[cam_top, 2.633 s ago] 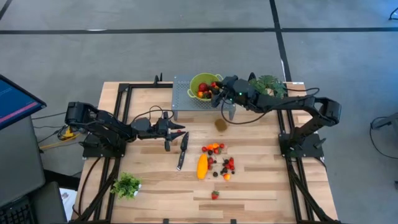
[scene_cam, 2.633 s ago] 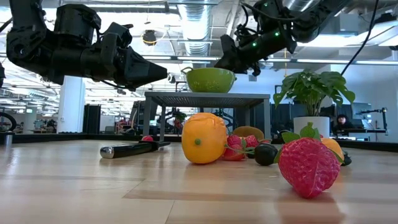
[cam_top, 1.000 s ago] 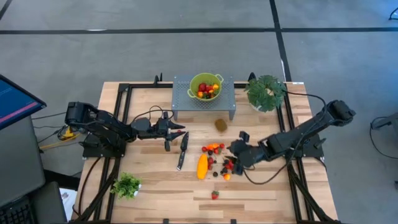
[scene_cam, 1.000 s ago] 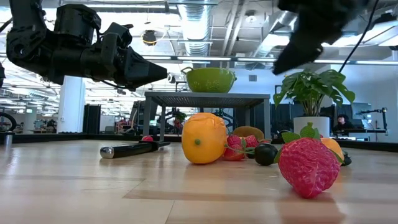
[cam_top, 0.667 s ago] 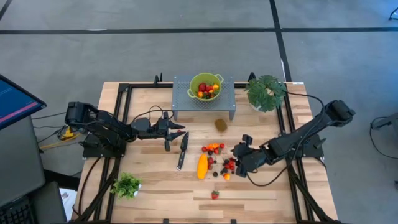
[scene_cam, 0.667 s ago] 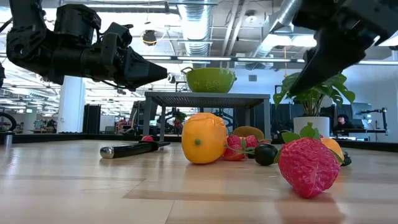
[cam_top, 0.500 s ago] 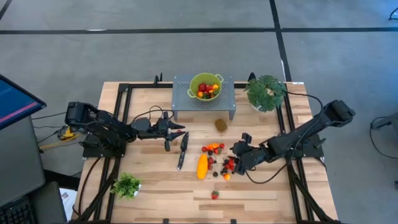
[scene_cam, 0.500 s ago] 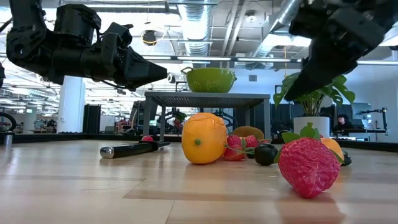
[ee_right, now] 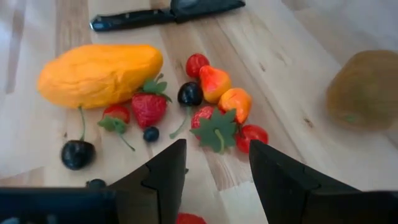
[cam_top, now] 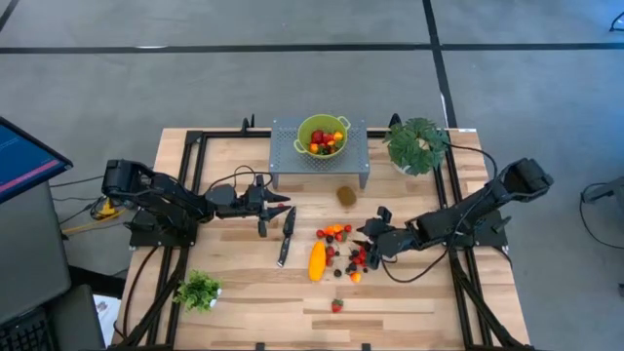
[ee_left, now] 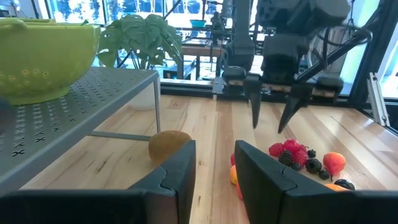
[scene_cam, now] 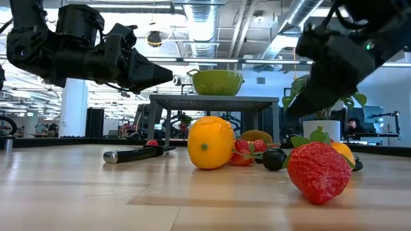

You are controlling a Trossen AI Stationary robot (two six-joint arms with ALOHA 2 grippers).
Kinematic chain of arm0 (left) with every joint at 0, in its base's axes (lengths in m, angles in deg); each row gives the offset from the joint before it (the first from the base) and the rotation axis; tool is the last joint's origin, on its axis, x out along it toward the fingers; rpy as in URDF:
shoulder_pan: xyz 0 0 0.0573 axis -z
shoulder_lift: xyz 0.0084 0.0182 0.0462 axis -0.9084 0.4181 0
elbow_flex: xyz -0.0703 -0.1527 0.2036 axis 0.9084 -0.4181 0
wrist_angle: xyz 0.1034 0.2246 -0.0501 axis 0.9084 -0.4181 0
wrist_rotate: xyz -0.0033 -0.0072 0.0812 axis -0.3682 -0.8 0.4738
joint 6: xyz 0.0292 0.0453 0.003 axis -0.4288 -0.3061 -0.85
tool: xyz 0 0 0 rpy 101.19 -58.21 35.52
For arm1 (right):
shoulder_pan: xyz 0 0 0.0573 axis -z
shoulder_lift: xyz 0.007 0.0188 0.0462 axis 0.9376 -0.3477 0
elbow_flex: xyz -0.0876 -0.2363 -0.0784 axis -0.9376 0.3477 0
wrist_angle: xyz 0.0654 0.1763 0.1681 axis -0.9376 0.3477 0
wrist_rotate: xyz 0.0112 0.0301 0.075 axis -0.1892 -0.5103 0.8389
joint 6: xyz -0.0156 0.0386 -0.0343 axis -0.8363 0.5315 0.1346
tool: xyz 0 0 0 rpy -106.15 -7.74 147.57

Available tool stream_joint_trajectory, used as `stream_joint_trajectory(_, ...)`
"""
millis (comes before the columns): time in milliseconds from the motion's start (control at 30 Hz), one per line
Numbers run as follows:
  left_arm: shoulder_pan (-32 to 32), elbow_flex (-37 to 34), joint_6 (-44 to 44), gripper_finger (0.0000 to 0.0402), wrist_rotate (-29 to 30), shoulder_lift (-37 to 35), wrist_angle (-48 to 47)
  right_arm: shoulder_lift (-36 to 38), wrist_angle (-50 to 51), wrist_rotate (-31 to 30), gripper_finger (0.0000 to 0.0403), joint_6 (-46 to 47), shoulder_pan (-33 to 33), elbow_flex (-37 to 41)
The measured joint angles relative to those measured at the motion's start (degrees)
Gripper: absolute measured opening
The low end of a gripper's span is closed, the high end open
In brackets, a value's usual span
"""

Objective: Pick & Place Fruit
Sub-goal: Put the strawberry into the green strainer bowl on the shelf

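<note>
Right wrist view shows your right gripper [ee_right: 214, 171] with jaws partly open, hovering over the scattered fruit [ee_right: 214, 102] — strawberries, cherries, a mango [ee_right: 99, 74] at 10 o'clock, a kiwi [ee_right: 364, 90] at 3. These toy pieces look light, hard and likely to roll; pinch one across its middle. The high view adds what the wrist misses — the green colander [cam_top: 323, 136] on its stand, already holding fruit, and the left gripper [cam_top: 283, 207] waiting, slightly parted, beside the knife [cam_top: 286, 235].
</note>
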Motion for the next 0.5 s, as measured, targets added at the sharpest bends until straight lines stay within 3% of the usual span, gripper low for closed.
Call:
stream_joint_trajectory(233, 0.0, 0.0, 0.0, 0.0106, 0.0, 0.0, 0.0, -10.1, -5.7, 0.1, 0.017, -2.4, 0.8, -0.7)
stream_joint_trajectory(500, 0.0, 0.0, 0.0, 0.0106, -0.1, 0.0, 0.0, -16.0, -6.3, 0.2, 0.017, -2.8, 1.3, -4.0)
